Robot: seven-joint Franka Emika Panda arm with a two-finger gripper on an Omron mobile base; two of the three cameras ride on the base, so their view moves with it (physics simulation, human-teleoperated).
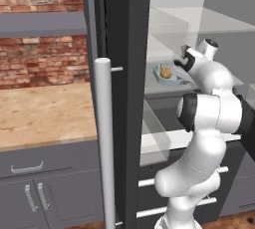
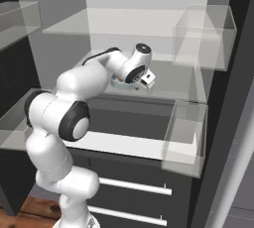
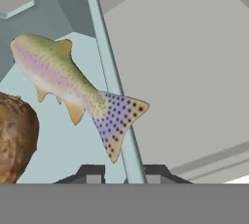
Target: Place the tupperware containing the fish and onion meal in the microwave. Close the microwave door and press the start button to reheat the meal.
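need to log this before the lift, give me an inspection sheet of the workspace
surface: pale fridge shelf carries the tub.
job's things: pale-blue tupperware on that shelf; fish and a brown piece inside it.
clutter: clear bins on the shelves, one lower right.
grippers: gripper astride the tupperware's wall, one fingertip each side, not yet closed on it.
cables: nothing seen.
surroundings: open fridge door with silver bar handle, wooden counter, brick wall.

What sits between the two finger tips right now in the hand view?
The pale-blue wall of the tupperware runs down between the finger tips, with the fish's spotted tail lying over it. The gripper straddles that rim.
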